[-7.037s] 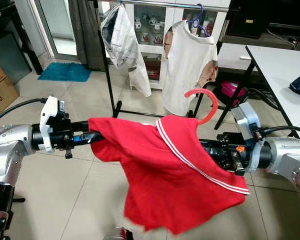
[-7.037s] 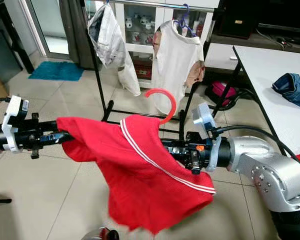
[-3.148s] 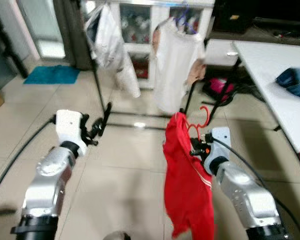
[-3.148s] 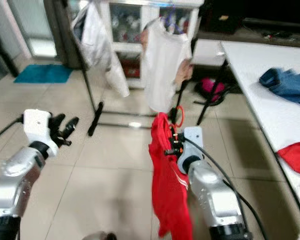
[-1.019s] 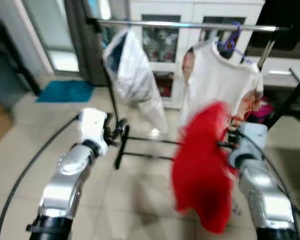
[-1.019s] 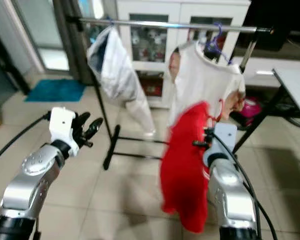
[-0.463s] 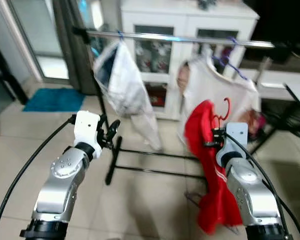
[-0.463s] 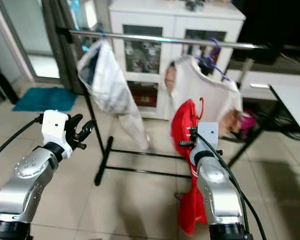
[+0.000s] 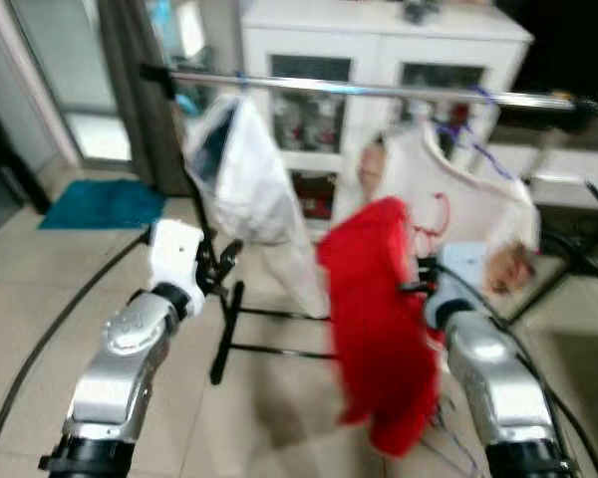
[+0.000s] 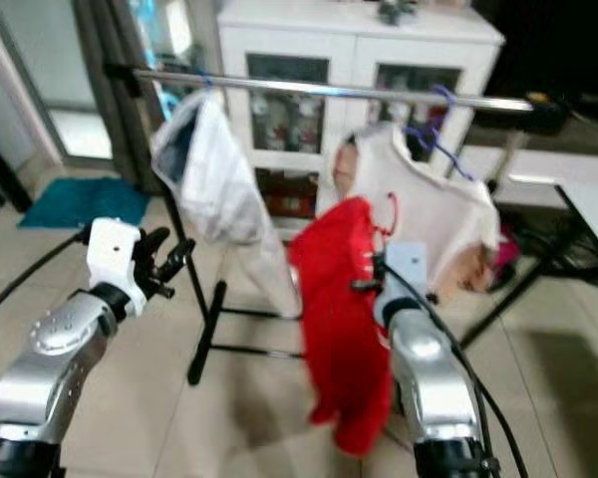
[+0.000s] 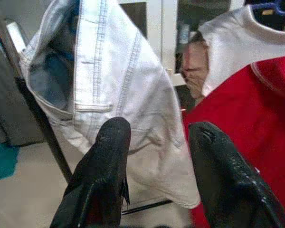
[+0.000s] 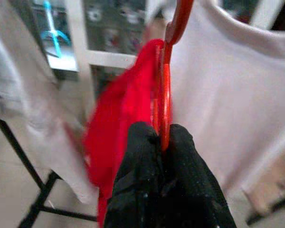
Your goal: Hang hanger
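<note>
A red hanger (image 12: 167,71) carries a red shirt (image 9: 374,329), which hangs blurred in front of the clothes rack. My right gripper (image 12: 157,137) is shut on the hanger's stem, just below its hook (image 9: 436,213). The hook sits below the metal rail (image 9: 379,90), in front of a white shirt (image 9: 478,199) hanging from a purple hanger (image 9: 468,124). My left gripper (image 11: 154,133) is open with nothing between its fingers. It is raised at the left, near a pale denim garment (image 9: 244,179) that hangs on the rail.
The rack's dark upright and foot (image 9: 224,339) stand just beyond my left arm. A white glass-door cabinet (image 9: 379,30) is behind the rack. A blue mat (image 9: 100,204) lies on the tiled floor at the left.
Seven seconds ago both grippers held the shirt spread out; the left one has let go. The right arm has carried the hanger toward the rail, and the shirt now swings left.
</note>
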Robot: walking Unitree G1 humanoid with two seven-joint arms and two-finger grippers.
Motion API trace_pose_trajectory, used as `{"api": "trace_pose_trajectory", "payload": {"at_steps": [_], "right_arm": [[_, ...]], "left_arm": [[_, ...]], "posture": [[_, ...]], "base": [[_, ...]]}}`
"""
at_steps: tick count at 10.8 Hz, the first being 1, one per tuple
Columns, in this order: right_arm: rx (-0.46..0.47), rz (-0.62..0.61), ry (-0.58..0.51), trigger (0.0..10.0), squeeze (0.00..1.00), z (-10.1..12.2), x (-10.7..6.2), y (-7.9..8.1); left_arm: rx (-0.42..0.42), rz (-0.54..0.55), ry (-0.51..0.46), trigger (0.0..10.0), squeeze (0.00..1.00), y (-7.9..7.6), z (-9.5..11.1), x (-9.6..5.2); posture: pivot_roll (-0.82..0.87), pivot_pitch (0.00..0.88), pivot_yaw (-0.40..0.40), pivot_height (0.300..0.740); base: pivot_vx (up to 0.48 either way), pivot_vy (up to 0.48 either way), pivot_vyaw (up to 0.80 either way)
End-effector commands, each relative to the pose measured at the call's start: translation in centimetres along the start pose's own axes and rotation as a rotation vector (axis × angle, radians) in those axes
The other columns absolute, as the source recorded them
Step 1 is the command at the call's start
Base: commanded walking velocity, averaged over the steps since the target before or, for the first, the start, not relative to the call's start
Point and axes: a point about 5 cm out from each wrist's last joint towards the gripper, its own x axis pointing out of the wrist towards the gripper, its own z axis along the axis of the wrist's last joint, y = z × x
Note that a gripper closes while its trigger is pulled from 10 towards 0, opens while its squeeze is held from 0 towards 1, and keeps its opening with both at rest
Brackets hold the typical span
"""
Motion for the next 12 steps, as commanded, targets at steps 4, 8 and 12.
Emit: {"api": "trace_pose_trajectory", "payload": {"at_steps": [4, 8, 12], "right_arm": [[-0.013, -0.027, -0.139, 10.0, 0.00, 2.5, -0.3, -0.1], [-0.006, -0.007, -0.189, 10.0, 0.00, 3.7, -0.2, -0.3], [-0.063, 0.007, -0.268, 10.0, 0.00, 6.4, 1.1, -1.4]], "left_arm": [[0.008, -0.055, -0.011, 10.0, 0.00, -0.9, 0.2, 0.4], [0.015, -0.100, -0.007, 10.0, 0.00, -1.7, -0.2, 0.4], [0.055, -0.253, -0.058, 10.0, 0.00, -3.3, 0.9, 0.4]], "posture": [[-0.06, 0.000, -0.003, 0.740], [-0.07, 0.000, 0.023, 0.740], [-0.07, 0.000, 0.018, 0.740]], "base": [[0.401, 0.000, 0.00], [0.403, 0.000, 0.00], [0.295, 0.000, 0.00]]}}
